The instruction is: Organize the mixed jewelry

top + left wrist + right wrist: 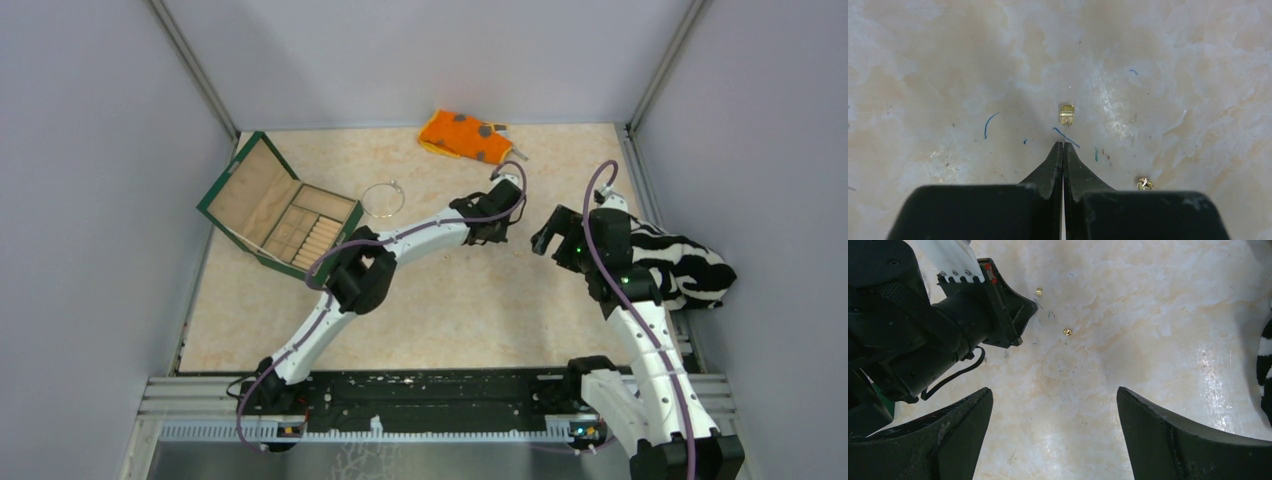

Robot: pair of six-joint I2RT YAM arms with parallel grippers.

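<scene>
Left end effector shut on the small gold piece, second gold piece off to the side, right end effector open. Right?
No. The left end effector is shut on nothing: the left wrist view shows the small gold piece lying loose just ahead of its closed tips. The second gold piece lies off to the side and the right end effector is open.

Beige marbled desk (450, 300), grey walls (90, 150) on three sides. Green box (280, 205) at the left, lid open and leaning back-left, wooden tray inside split into compartments. Orange grey-spotted cloth (463, 136) at the far edge, about centre. Black-and-white striped cloth (685, 262) bunched at the right edge. Short blue thread scraps (989, 124) lie on the desk surface.
</scene>
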